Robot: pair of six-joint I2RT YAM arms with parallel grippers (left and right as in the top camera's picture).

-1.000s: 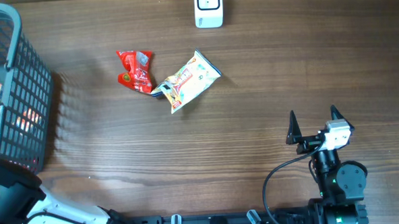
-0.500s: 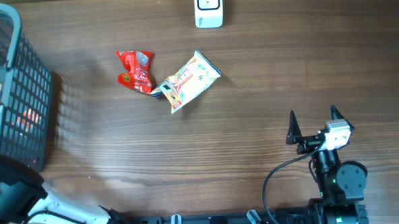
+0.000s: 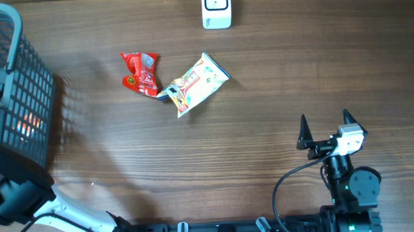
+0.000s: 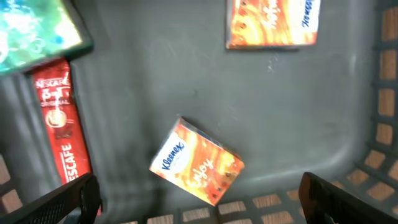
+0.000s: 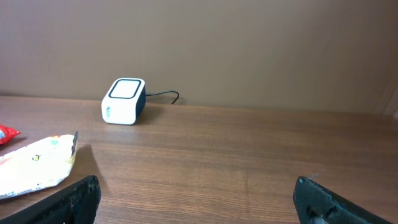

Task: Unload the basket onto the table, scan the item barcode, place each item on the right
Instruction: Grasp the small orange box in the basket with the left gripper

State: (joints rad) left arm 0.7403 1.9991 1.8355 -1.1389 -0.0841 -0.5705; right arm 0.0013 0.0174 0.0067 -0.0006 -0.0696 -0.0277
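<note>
1. Left gripper (image 4: pixel 198 186): hangs inside the dark lattice basket (image 3: pixel 23 82) at the table's left edge and points down at the basket floor. Jaws spread wide, nothing gripped. Both fingertips (image 4: pixel 74 199) show at the lower corners of the left wrist view, clear of every pack.
2. Kleenex tissue pack (image 4: pixel 198 163): lies flat on the basket floor, turned diagonally, orange printed face up. Sits between the two fingertips in the left wrist view, near the latticed wall along the lower edge.
3. Other basket contents:
   - second orange tissue pack (image 4: pixel 273 23) at the upper edge, well apart from the first;
   - red Nescafe sachet (image 4: pixel 61 124) lying lengthwise along the left side;
   - teal-green packet (image 4: pixel 34 28) in the upper left corner, meeting the sachet's top end.
4. Right gripper (image 3: pixel 325 119): is held well above the front right of the wooden table (image 3: pixel 275 71) and points toward the far edge. Jaws wide apart and empty, well apart from all items.
5. Barcode scanner (image 3: pixel 216 8): white box at the far edge of the table, dark cable trailing behind it in the right wrist view. Stands well apart from the basket and from both grippers.
6. Loose items on the table: red snack packet (image 3: pixel 141 73) and white-and-yellow snack bag (image 3: pixel 195 83), close together between basket and scanner. Contact between them cannot be told.
</note>
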